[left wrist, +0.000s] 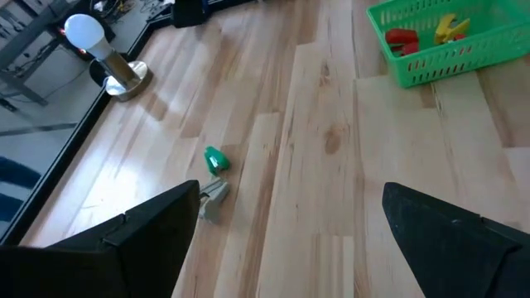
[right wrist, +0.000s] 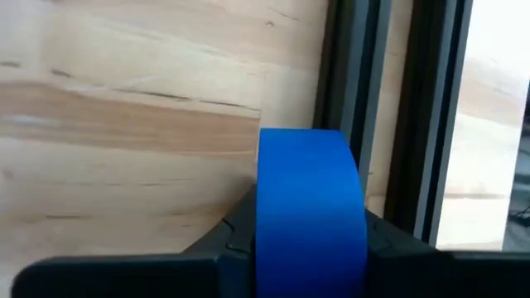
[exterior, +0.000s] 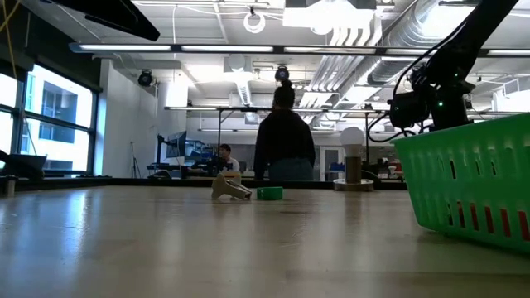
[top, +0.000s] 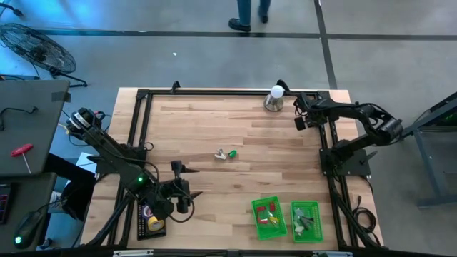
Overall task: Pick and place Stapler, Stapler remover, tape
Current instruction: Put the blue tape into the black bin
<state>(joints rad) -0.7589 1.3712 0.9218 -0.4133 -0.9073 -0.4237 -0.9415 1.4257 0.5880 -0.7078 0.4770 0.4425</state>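
Blue tape roll [right wrist: 310, 211] sits clamped on edge between the right gripper [top: 300, 123] fingers, at the worktop's [top: 285, 150] far right corner beside the black frame rail [right wrist: 431, 124]. Left gripper [top: 187, 187] hangs released near the front left corner. Two green baskets [top: 270, 218] stand at the front edge.

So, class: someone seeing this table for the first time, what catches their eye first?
Probably the blue tape roll clamped between the right gripper's fingers near the table's far right corner, beside the bulb-shaped lamp. Next, two bright green baskets at the near edge, and a small green piece mid-table. The left gripper hangs open near the front left.
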